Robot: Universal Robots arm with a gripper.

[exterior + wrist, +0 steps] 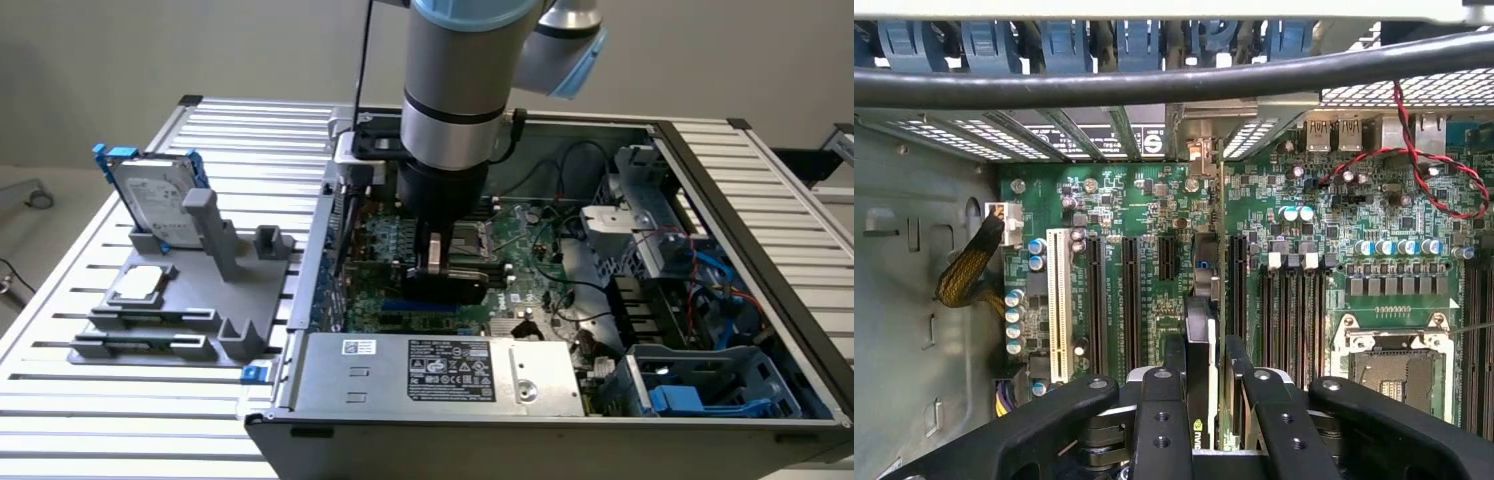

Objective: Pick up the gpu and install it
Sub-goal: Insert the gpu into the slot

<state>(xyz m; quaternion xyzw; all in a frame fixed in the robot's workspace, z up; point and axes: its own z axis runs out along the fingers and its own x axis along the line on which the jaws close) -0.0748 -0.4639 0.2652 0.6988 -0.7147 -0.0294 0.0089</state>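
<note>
In the exterior view my gripper [447, 255] reaches down inside the open computer case [747, 230], low over the green motherboard [387, 250]. It is shut on the gpu [457, 272], which hangs upright below the wrist. The wrist view looks along the gpu [1201, 325] edge-on: a thin card with a black shroud, clamped between my two black fingers [1159, 420]. My gripper [1206, 350] holds it just above the row of long black expansion slots [1132, 300]. The card's lower edge is close to the board; I cannot tell whether it touches a slot.
A black cable [1154, 85] and twisted red-black wires [1414, 160] cross the case. The CPU socket [1394, 365] lies beside the slots. Outside the case, a grey fixture [174, 300] carries a hard drive with blue rails [154, 200] and a small silver chip [140, 285]. The power supply [441, 370] sits at the case front.
</note>
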